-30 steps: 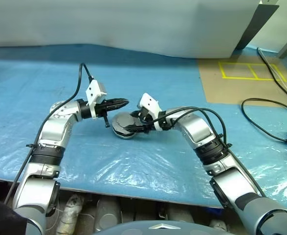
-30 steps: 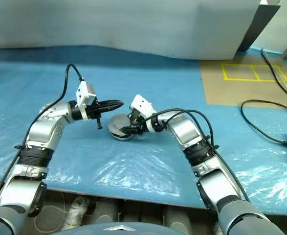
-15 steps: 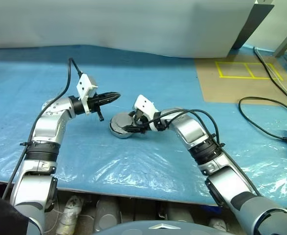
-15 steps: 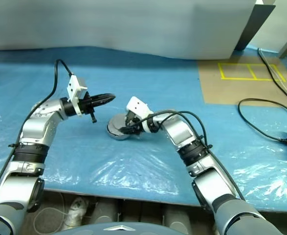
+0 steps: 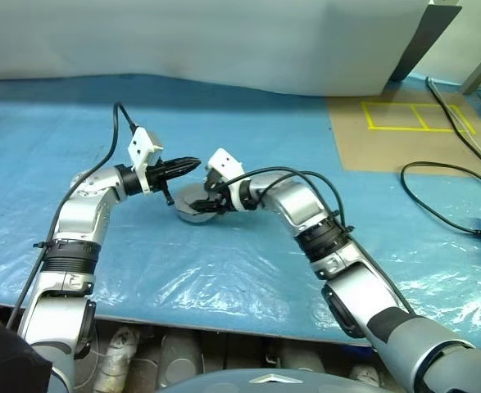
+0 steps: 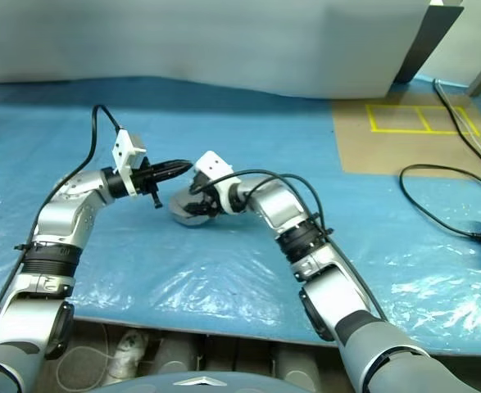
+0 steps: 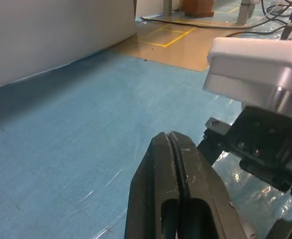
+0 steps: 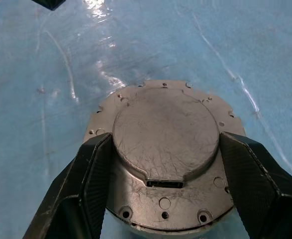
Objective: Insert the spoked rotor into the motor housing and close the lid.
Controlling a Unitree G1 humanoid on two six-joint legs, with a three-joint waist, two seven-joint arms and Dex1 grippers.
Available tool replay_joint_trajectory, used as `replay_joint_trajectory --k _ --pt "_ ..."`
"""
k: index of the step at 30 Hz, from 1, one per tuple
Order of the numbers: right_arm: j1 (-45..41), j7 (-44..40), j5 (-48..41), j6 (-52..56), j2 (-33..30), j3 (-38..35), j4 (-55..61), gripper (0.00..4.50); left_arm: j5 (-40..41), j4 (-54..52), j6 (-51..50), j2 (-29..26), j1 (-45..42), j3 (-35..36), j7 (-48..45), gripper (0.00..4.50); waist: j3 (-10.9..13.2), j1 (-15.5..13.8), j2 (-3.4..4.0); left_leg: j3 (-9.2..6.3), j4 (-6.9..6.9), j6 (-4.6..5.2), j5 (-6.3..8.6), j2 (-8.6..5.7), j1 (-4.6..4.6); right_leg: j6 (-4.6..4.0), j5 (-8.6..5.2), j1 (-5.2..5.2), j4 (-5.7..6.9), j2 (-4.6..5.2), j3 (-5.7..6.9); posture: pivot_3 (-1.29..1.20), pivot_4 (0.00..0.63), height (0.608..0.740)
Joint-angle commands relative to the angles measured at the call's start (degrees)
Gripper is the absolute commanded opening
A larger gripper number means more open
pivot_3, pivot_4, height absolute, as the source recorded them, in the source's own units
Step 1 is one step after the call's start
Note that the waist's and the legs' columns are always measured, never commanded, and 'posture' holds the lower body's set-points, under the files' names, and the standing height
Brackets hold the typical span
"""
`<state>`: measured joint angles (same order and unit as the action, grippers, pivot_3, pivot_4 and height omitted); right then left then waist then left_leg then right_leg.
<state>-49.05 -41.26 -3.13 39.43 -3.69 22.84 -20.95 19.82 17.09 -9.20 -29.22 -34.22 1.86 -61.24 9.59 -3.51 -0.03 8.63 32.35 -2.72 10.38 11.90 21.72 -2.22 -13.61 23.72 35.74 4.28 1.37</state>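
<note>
Right gripper (image 8: 163, 199) spread wide around the motor housing (image 8: 165, 159), one black finger (image 8: 93, 184) on each side of the round metal body, close against its rim; firm grip or not, cannot tell. Lid (image 8: 166, 140) lying closed on top, plain silver-grey face up, scratched, with a small dark slot at its edge and little holes around the flange. Housing resting on the blue plastic-covered table (image 5: 224, 270), near the middle, between the two arms. Spoked rotor hidden, presumably under the lid, so not possible to say.

Left gripper (image 5: 192, 163) pressed fully together, holding nothing, fingers (image 7: 178, 169) meeting in a thin line. Hovering above the table just beside the housing and near the white camera block of the right wrist (image 5: 218, 160), pointing toward it, not touching the housing.

Farther to the right, a brown board with yellow tape lines (image 5: 412, 131) and black cables (image 5: 453, 196) on the table. Grey wall panel (image 5: 224, 41) behind.
</note>
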Motion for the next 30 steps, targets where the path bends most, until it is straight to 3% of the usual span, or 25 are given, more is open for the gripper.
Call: replay_joint_trajectory --k 1,10,16,22,29,30 --pt "1.38 0.35 1.96 -1.31 -0.84 1.27 -2.53 2.97 0.54 -2.09 0.39 -0.50 -0.41 0.70 -0.13 0.00 0.00 -0.05 0.00 0.00 0.03 0.00 0.00 0.00 -0.01 0.00 0.00 -0.05 -0.02 0.00 0.00 0.00 0.150 0.740" --pt "3.24 -3.69 -0.04 -0.79 -3.13 0.16 1.48 2.97 0.57 -2.55 0.10 -0.43 -0.02 0.36 -0.30 0.00 0.00 -0.55 -0.01 0.00 0.08 0.00 0.00 -0.02 -0.27 0.00 0.00 -0.39 -0.07 0.03 -0.03 0.00 0.150 0.740" --pt "1.55 -5.13 -8.72 4.73 -1.11 -9.19 5.52 2.97 0.52 -2.31 0.37 -0.13 -0.25 0.18 -0.31 0.00 0.01 -0.38 -0.01 0.00 0.00 0.00 0.00 0.00 -0.24 0.00 -0.01 -0.31 -0.07 0.01 -0.01 0.00 0.150 0.740" --pt "1.02 -3.56 -8.64 4.30 -1.27 -10.03 5.78 2.97 0.57 -2.01 0.50 -0.02 -0.29 0.32 -0.27 0.00 0.01 -0.41 -0.01 0.00 -0.06 0.00 0.00 0.00 -0.14 0.00 0.00 -0.20 -0.07 0.00 0.02 0.00 0.150 0.740" --pt "3.19 -5.68 -8.08 -7.12 -3.10 -8.98 13.42 2.97 3.86 -2.24 -3.55 -1.12 -1.80 2.78 -0.41 0.00 0.01 -0.39 -0.02 0.00 -0.03 0.00 0.00 -0.01 0.24 0.25 0.15 0.20 -0.03 0.00 0.02 0.00 0.150 0.740" --pt "4.08 -6.29 -7.01 -9.87 -3.77 -7.65 13.76 3.16 3.35 -2.38 -3.20 -1.98 -1.11 2.46 -1.17 0.00 0.01 -0.38 -0.03 0.00 -0.03 0.00 0.00 -0.02 0.23 0.25 0.15 0.20 -0.04 0.00 0.02 0.00 0.150 0.740"
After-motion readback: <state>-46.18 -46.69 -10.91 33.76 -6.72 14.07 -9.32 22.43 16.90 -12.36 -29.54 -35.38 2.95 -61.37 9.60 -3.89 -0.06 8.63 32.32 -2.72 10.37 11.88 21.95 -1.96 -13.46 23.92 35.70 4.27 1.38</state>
